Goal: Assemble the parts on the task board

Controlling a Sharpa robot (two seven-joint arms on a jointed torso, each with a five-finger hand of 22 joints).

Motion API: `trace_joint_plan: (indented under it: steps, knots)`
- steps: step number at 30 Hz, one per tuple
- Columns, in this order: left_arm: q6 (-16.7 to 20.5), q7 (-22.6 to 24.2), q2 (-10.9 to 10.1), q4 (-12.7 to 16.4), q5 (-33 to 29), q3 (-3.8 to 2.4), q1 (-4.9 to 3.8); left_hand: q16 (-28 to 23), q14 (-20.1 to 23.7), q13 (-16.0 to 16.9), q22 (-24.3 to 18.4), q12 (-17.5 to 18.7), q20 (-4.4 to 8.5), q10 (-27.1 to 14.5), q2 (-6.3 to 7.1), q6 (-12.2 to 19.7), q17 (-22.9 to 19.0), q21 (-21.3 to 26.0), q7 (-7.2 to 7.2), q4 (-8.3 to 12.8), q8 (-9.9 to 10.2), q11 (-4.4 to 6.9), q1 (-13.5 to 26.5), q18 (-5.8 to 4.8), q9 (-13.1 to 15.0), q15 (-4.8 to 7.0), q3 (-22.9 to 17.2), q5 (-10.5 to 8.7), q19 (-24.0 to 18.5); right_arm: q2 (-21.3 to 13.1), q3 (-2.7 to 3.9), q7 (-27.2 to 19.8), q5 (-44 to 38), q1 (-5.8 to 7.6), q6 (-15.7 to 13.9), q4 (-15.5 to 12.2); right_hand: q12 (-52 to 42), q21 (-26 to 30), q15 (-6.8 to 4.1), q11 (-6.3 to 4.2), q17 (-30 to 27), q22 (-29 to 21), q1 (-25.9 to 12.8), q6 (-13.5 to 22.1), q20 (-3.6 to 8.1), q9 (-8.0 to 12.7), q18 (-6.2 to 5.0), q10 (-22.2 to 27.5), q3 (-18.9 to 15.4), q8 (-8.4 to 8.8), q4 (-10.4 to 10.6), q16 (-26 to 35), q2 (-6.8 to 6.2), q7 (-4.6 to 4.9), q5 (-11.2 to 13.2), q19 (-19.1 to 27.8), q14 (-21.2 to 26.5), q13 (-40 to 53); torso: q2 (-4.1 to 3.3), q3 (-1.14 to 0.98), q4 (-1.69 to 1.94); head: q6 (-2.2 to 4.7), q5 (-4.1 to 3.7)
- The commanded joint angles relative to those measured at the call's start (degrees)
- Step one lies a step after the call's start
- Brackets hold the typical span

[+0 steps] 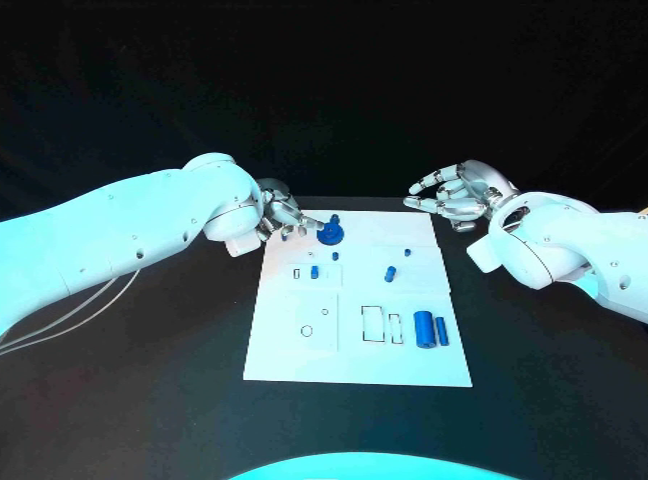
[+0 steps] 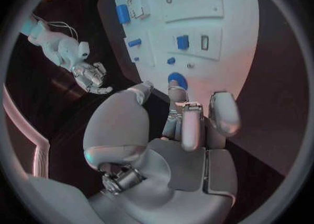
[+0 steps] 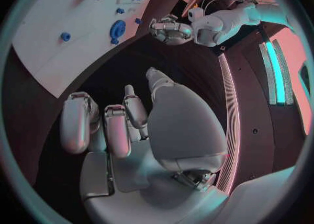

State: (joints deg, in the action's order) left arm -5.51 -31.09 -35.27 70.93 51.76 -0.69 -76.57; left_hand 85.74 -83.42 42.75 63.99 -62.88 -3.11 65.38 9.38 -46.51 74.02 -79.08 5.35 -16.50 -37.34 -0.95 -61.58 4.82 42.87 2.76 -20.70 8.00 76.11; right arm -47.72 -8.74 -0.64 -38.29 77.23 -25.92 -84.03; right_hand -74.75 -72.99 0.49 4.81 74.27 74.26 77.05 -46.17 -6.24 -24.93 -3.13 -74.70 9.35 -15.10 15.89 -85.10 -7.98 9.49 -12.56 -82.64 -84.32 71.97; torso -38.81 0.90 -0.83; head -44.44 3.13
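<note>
Black tabletop [image 1: 151,400] carries the white board [image 1: 356,355]; left hand [image 1: 278,212] reaches its far-left blue knob [image 1: 330,234], grip unclear; right hand [image 1: 461,194] hovers curled, empty.

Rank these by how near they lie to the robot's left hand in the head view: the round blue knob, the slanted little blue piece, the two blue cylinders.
From the left hand:
1. Round blue knob, at the board's far edge, beside the hand.
2. Slanted little blue piece, mid-board.
3. Two blue cylinders, near right side of the board.

The task board [image 1: 356,345] lies mid-table [image 1: 151,400]; parts [image 1: 429,329] rest on it, left hand [image 1: 278,213] at its far left corner.
</note>
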Motion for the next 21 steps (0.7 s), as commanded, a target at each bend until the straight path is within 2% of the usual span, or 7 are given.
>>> trace_joint_plan:
  steps: [1, 3, 6, 15, 21]
  knots:
    - [-0.26, 1.14, 0.78, -2.62, 0.06, -0.12, -0.85, -0.64, -3.68, -2.9, -1.06, 2.42, -0.58, -2.49, -0.11, 2.01, 8.0, 1.19, 0.85, -0.04, 3.02, -0.84, -1.32, 0.59, -2.13, -0.83, 3.02, 1.17, -0.5, 0.01, 0.01, -0.1, -0.07, -0.02, 0.04, 0.07, 0.76, 1.03, -0.22, -0.17, 6.15, 6.33, -1.91, 0.41, 0.02, -0.7, -0.93, 0.8, 0.28, -1.58, 0.62, 0.56, 0.23, -0.03, -0.79, 0.88, -3.17, -0.26, -0.06, -0.04, -0.03, 0.67, 0.35]
    - [-0.33, 1.76, 1.55, -4.79, 0.51, -0.15, -1.22, -0.7, -3.59, -4.26, -1.28, 3.19, -0.99, -3.3, -0.39, 2.74, 7.84, 1.35, 1.4, -0.05, 4.6, -1.33, -2.03, 0.65, -3.46, -1.27, 3.57, 1.17, -0.63, 0.02, 0.01, -0.11, -0.07, -0.02, 0.02, 0.11, 0.76, 1.03, -0.22, -0.17, 6.15, 6.33, -1.91, 0.41, 0.02, -0.7, -0.93, 0.8, 0.28, -1.58, 0.62, 0.56, 0.23, -0.03, -0.79, 0.88, -3.17, -0.26, -0.12, -0.04, -0.07, 0.87, 0.53]
    - [-0.85, 2.48, 2.86, -7.75, 1.1, -0.13, -1.51, -0.75, -3.52, -5.03, -1.46, 3.57, -1.32, -3.76, -0.74, 3.07, 7.73, 1.49, 1.84, -0.05, 5.78, -1.73, -2.5, 0.7, -4.62, -1.63, 4.06, 1.2, -0.75, 0.07, 0.01, -0.13, -0.07, -0.02, 0.03, 0.16, 0.76, 1.03, -0.22, -0.17, 6.15, 6.33, -1.91, 0.41, 0.02, -0.7, -0.93, 0.8, 0.28, -1.58, 0.62, 0.56, 0.23, -0.03, -0.79, 0.88, -3.17, -0.26, -0.21, 0.07, -0.18, 1.09, 0.67]
    - [-4.57, 2.37, 6.01, -13.59, 2.51, 0.52, -1.47, -0.52, -3.65, -4.36, -0.99, 2.74, -1.41, -2.94, -1.51, 0.84, 7.99, 1.28, 1.45, -0.15, 5.37, -1.49, -2.85, 0.66, -5.44, -1.53, 4.69, 1.03, -0.45, 0.23, 0.01, -0.21, -0.07, -0.02, 0.09, 0.24, 0.79, 1.09, -0.23, -0.17, 6.11, 6.31, -1.95, 0.45, 0.02, -0.71, -0.94, 0.82, 0.28, -1.63, 0.59, 0.59, 0.24, -0.03, -0.81, 0.89, -3.16, -0.31, -0.43, 0.19, -0.44, 1.08, 0.95]
    - [-6.19, 2.11, 7.26, -17.15, 3.71, 1.11, -1.28, -0.5, -3.65, -4.64, -1.12, 2.84, -1.35, -3.09, -1.65, 0.3, 8.01, 1.34, 1.3, -0.18, 5.08, -1.37, -2.66, 0.7, -5.53, -1.45, 5.0, 0.94, -0.52, 0.22, 0.01, -0.43, -0.07, -0.02, -0.18, 0.25, 1.08, 1.41, -0.23, -0.18, 5.9, 6.14, -1.96, 0.49, 0.02, -0.71, -1.01, 1.11, 0.29, -1.67, 0.57, 0.72, 0.25, -0.03, -0.83, 1.03, -3.1, -0.65, -0.31, 0.15, -0.28, 1.01, 0.96]
